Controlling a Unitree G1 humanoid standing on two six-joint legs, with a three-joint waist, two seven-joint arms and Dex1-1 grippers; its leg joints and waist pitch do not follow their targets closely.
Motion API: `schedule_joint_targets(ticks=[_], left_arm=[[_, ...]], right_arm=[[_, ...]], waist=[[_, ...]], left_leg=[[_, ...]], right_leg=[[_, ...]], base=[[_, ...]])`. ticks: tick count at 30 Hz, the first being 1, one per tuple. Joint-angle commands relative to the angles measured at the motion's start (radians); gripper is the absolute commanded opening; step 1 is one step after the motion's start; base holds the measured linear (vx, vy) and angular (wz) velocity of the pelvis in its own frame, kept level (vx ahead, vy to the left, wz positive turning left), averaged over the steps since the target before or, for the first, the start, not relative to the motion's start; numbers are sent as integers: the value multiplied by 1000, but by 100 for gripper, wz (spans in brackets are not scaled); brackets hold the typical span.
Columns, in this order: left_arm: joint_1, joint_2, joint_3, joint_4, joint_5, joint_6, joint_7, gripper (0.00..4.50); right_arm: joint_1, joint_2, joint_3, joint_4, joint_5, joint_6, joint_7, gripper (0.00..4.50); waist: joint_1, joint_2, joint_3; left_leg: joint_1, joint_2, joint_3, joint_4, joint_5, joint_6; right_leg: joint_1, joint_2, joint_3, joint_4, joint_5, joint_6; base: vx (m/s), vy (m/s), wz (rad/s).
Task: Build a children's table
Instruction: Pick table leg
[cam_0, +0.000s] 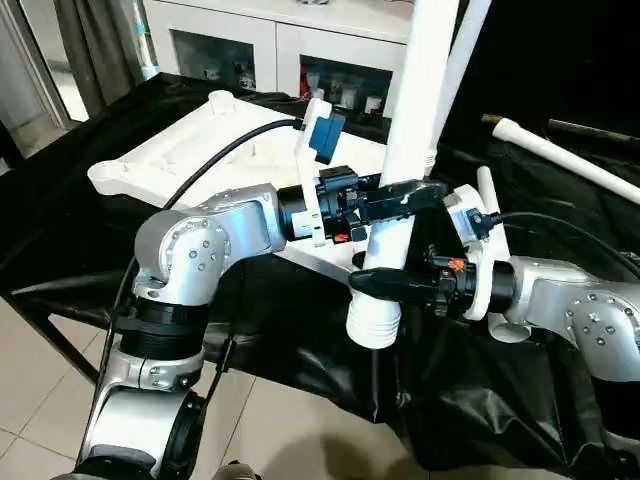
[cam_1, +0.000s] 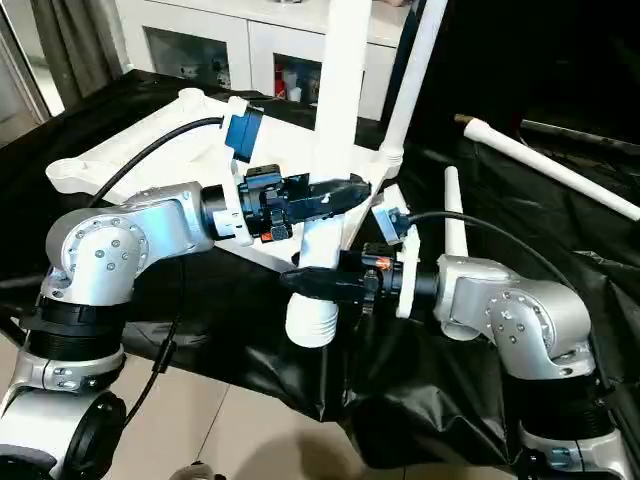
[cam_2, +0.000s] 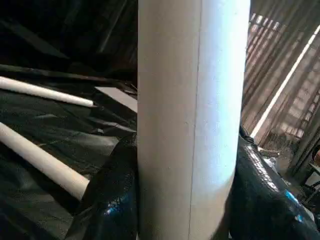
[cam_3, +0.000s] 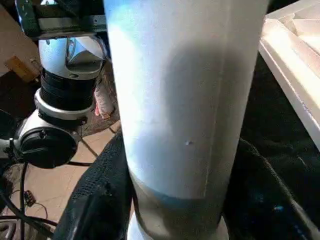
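While the leg (cam_0: 410, 130) stands upright at the bench (cam_0: 90, 230) edge, its ribbed end (cam_0: 374, 322) hanging past the upturned tabletop (cam_0: 200, 150), I hold it twice: left gripper (cam_0: 405, 195) fingers pinch the shaft, right gripper (cam_0: 385, 283) fingers clamp lower. Another leg (cam_0: 560, 155) lies well apart. Risk, in my judgement: uneven squeeze tilts the leg off its socket.

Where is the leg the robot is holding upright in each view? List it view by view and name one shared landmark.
Left eye view: the held leg stands upright, right of centre, with the left hand clamped on it.
Right eye view: upright, near the centre.
Left wrist view: a broad column through the middle.
Right wrist view: a broad column through the middle.
Shared landmark: the tabletop, behind the leg in both eye views and beside it in the right wrist view.
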Motion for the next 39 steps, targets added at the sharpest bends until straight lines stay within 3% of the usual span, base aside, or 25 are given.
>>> schedule_joint_targets(ticks=[1,21,39], left_arm=[[-25,-7,5,-12,-15,-4,-3,187],[-33,-10,10,-3,-15,-24,-5,186],[-23,8,-30,-9,38,-72,-10,186]], right_arm=[[-8,-14,7,15,-3,3,2,194],[-2,-20,18,4,-26,-30,12,191],[-6,-22,50,25,-106,-99,-13,191]], waist=[[4,-2,-75],[5,-2,-77],[4,-1,-77]], left_leg=[[0,16,-1,-61,-101,10],[1,17,-1,-60,-99,10],[1,17,-2,-60,-103,11]], right_leg=[[67,-73,47,-78,-371,-40],[68,-73,47,-76,-353,-50],[69,-73,47,-74,-350,-55]], base=[[0,0,0],[0,0,0],[0,0,0]])
